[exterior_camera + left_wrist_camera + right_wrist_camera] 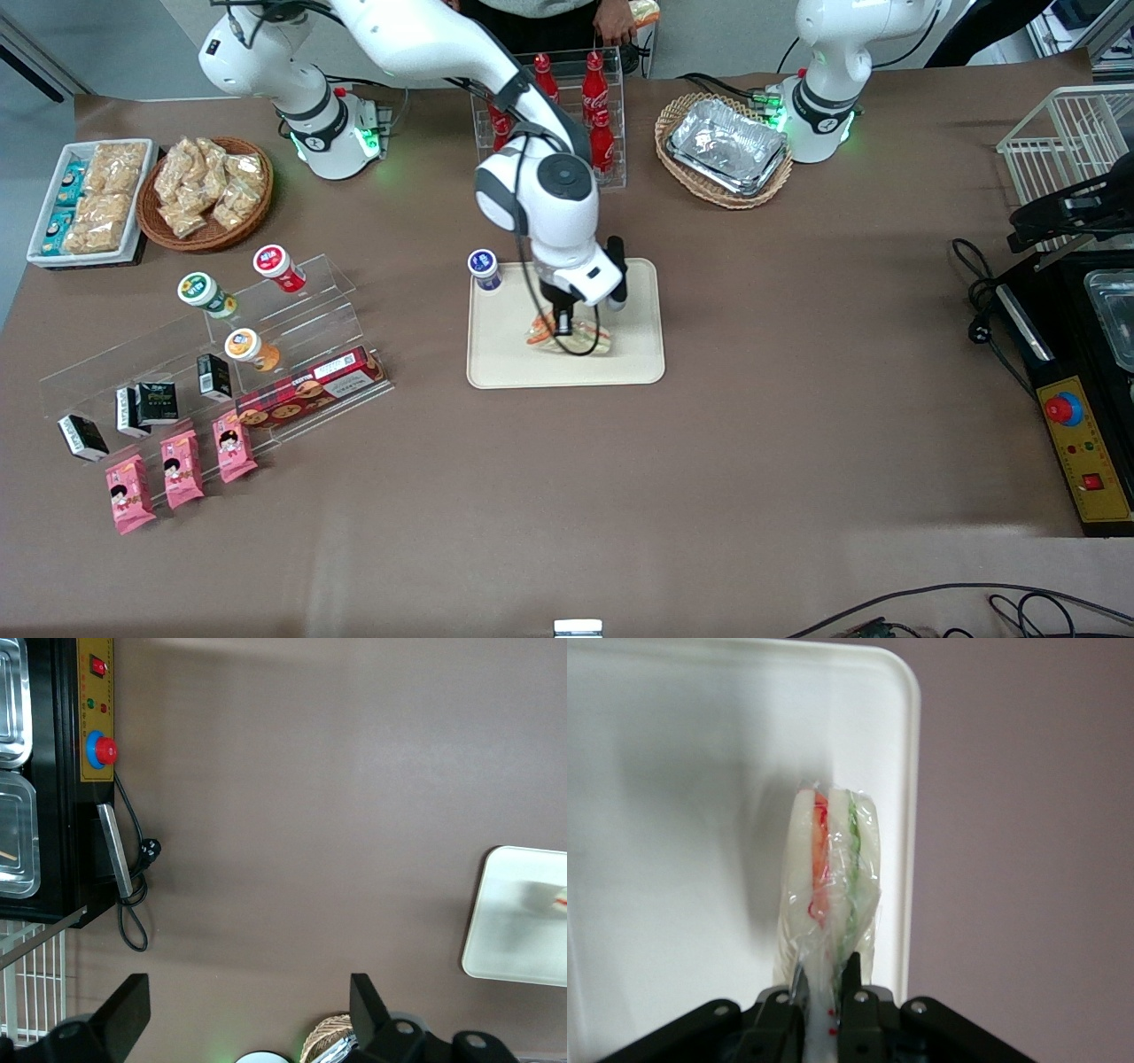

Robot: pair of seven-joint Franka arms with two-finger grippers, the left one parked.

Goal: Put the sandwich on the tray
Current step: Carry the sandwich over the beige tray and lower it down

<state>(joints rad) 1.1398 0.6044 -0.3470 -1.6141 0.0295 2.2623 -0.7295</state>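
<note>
- The table (620,478) is covered in brown and carries everything else.
- The right arm (532,177) reaches out over the middle of the table and bends down above the tray.
- The tray (505,354), cream and flat with a low rim, lies at the table's centre; the left wrist view catches one end of it (514,930), and the right wrist view shows its rounded corner (700,771).
- A clear stepped rack (221,354) stands toward the working arm's end of the table, holding small cartons, round-lidded cups and a long red biscuit box.
- A wicker basket (722,151) of foil trays sits near the parked arm's base.
- A second wicker basket (205,193) of bagged snacks sits beside a white dish (89,204) of snacks.
- The sandwich (571,337) is held above the tray, nearer the front camera than the tray's middle; in the right wrist view it (828,895) stands on edge, orange-red and green filling facing the camera, close to the tray's rim.
- The gripper (562,321) is directly over the sandwich, and its fingers (852,983) pinch the wrapped sandwich between them.
- Three pink packets (182,470) lie in front of the rack.
- A purple-lidded cup (484,268) stands at the tray's corner.
</note>
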